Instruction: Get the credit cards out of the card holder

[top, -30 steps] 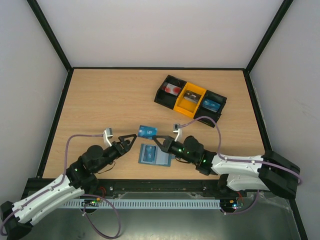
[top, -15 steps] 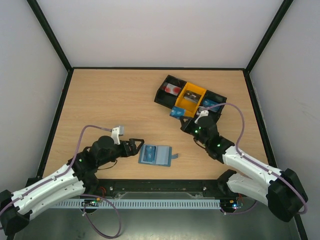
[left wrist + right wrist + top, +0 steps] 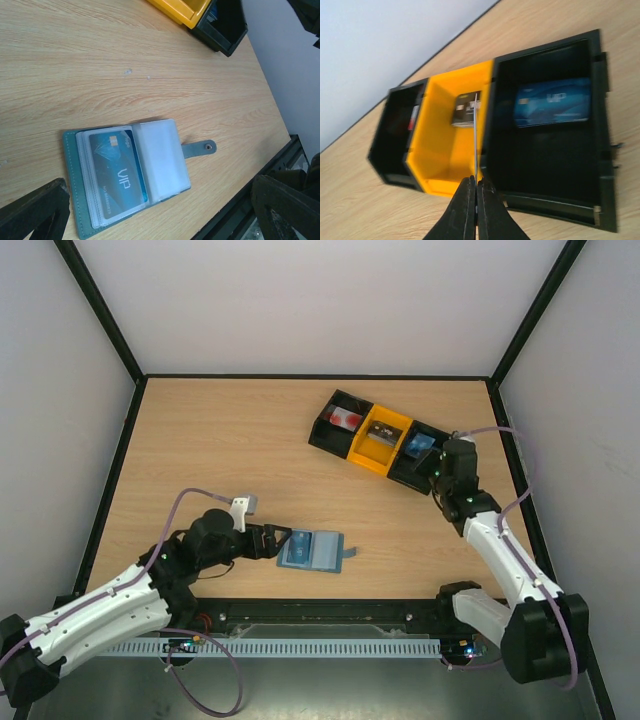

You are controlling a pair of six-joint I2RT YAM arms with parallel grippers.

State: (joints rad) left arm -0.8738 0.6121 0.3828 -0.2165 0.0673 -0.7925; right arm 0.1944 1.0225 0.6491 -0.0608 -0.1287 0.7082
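Blue card holder (image 3: pixel 160 160) (one, open), one card (image 3: pixel 117 172) showing, maybe more

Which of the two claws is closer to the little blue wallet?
Left. The left gripper, open, sits at the wallet's left edge; the right gripper, pinching a card, is far off at the tray.

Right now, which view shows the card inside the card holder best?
Left wrist: close up, the blue VIP card sits readable in the open card holder. Top external shows only a small blue patch there. Right wrist misses it entirely.
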